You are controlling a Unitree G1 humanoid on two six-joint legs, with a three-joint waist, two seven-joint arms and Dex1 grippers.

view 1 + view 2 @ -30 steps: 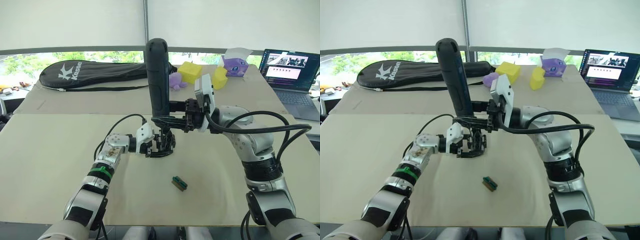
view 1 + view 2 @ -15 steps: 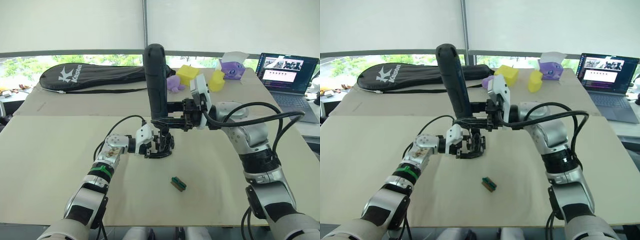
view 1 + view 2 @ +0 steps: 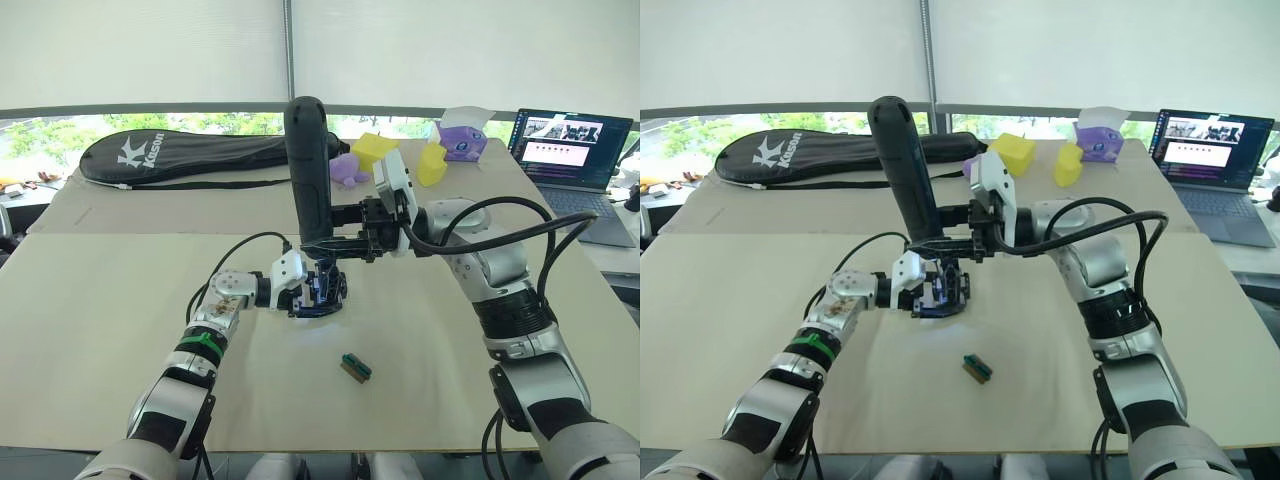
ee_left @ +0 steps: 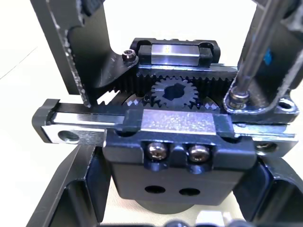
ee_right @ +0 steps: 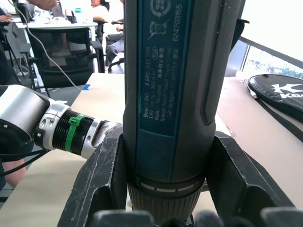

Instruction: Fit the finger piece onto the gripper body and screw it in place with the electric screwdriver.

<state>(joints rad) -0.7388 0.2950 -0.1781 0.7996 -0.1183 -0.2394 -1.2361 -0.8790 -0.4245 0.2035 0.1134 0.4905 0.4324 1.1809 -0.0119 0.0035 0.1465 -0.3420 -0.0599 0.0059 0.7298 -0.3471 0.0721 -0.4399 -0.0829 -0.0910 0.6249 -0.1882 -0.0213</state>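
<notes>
Electric screwdriver (image 3: 309, 170) upright, bit downward

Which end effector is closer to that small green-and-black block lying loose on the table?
Left. The left end effector, holding the gripper body, sits just behind the green-and-black block. The right end effector grips the electric screwdriver higher up and farther back.
</notes>
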